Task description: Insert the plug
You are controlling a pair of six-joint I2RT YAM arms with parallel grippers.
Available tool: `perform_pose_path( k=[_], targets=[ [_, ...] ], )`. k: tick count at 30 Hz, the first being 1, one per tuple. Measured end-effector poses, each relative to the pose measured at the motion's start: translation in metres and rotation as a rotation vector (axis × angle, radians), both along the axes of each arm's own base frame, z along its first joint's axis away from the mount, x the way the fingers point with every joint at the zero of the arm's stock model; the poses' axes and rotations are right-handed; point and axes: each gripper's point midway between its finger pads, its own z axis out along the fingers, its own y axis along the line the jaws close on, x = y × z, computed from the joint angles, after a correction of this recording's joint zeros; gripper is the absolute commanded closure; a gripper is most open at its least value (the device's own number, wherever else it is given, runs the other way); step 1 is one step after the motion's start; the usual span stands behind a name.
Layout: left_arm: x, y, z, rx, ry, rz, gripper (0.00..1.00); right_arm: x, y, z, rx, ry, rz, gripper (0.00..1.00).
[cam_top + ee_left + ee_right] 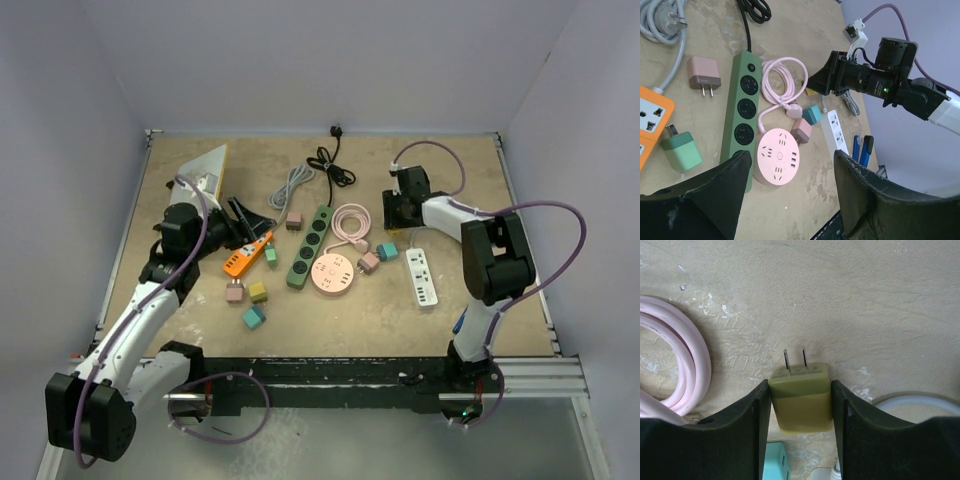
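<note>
Plug [801, 400] snug in right claw [801, 386], arm outstretched, wrist down low

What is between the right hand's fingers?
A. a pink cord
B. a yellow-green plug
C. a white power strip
B: in the right wrist view, the yellow-green plug sits snug between the fingers of the right hand, its two prongs pointing away.

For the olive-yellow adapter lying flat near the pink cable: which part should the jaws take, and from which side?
Grip the olive-yellow adapter by its two flat side faces, coming from its rear, opposite the prongs. Its boxy body has parallel sides and lies flat with the prongs pointing away, so they stay free for insertion.
</note>
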Motion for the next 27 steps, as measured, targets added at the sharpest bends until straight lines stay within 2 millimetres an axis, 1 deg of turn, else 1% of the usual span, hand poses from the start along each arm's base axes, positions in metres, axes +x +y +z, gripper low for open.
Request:
perform_pose_path(
  k=[3,5,7,9,11,13,16,18,20,24,27],
  targets=[
    [-0.001,-0.008,-0.003,0.007,0.006,-0.012,0.36,0.000,-0.001,0.008,0.003,-0.023,-0.011,0.56],
    [-0.002,-0.014,-0.005,0.008,0.014,-0.020,0.37,-0.004,0.000,0.023,0.026,-0.057,-0.027,0.55],
    [-0.004,-0.020,-0.007,0.007,0.021,-0.027,0.37,-0.007,0.003,0.043,0.071,-0.105,-0.044,0.55],
    [-0.005,-0.027,-0.007,0.005,0.019,-0.033,0.38,-0.011,0.011,0.067,0.154,-0.164,-0.059,0.55],
    [-0.006,-0.034,-0.008,-0.001,0.010,-0.035,0.39,-0.018,0.026,0.095,0.291,-0.233,-0.072,0.55],
    [-0.007,-0.039,-0.008,-0.005,-0.007,-0.034,0.39,-0.026,0.040,0.115,0.424,-0.274,-0.085,0.54],
    [-0.008,-0.047,-0.009,0.000,-0.042,-0.027,0.39,-0.046,0.060,0.138,0.643,-0.317,-0.127,0.55],
    [-0.010,-0.055,-0.007,0.002,-0.076,-0.027,0.39,-0.065,0.077,0.148,0.782,-0.312,-0.156,0.54],
    [-0.013,-0.064,-0.004,0.006,-0.121,-0.030,0.39,-0.077,0.093,0.161,0.900,-0.293,-0.183,0.54],
    [-0.021,-0.083,0.006,-0.002,-0.232,-0.039,0.39,-0.085,0.118,0.199,1.104,-0.277,-0.212,0.55],
    [-0.028,-0.099,0.019,0.006,-0.327,-0.045,0.39,-0.087,0.126,0.214,1.215,-0.240,-0.250,0.56]
  ],
)
